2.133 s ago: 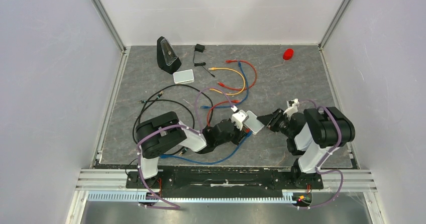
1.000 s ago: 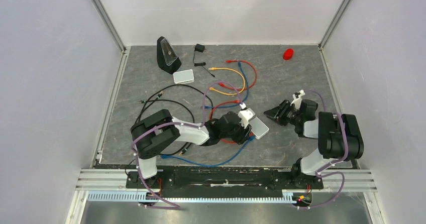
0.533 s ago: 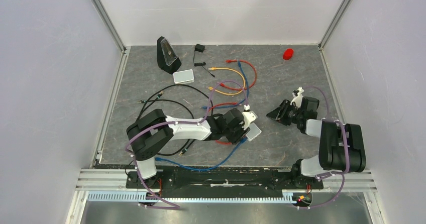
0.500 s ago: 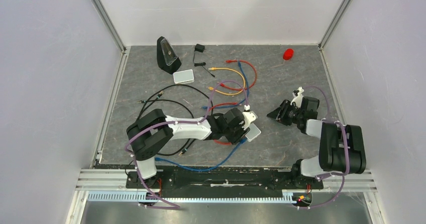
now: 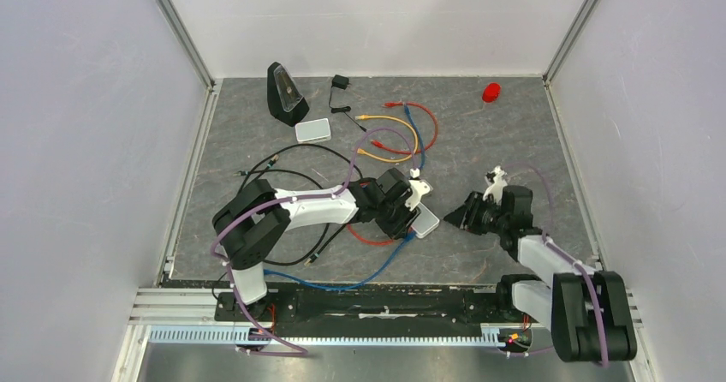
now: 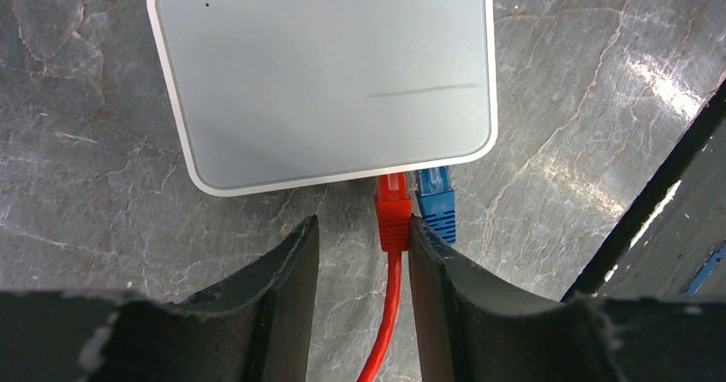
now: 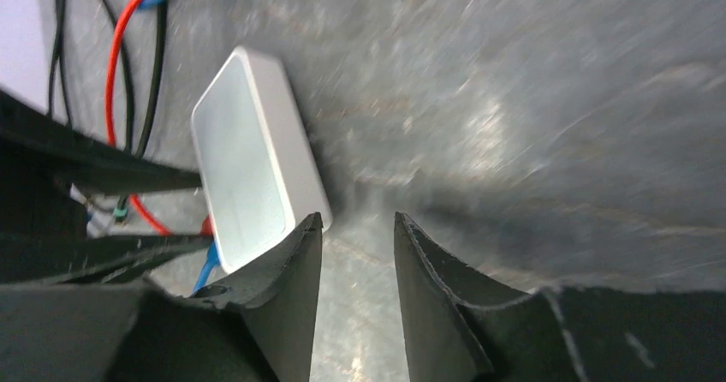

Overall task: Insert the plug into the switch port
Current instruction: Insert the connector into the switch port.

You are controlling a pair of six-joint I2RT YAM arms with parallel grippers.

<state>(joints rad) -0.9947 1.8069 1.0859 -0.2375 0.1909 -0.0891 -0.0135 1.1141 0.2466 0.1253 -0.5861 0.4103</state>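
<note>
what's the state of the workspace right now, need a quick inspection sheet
surface: grey marbled mat, flat, nothing spilled seen
job's things: small flat pale grey-white switch box lies flat; red plug and blue plug side by side in its edge, seemingly seated
clutter: second pale flat box, black wedge-shaped device, small black adapter, round red object
grippers: left gripper jaws open, straddling the red cable; right gripper jaws open, empty, by the box's corner
cables: loose orange, red and blue cables; black cables looping at left
surroundings: pale enclosure walls; nothing else seen
</note>
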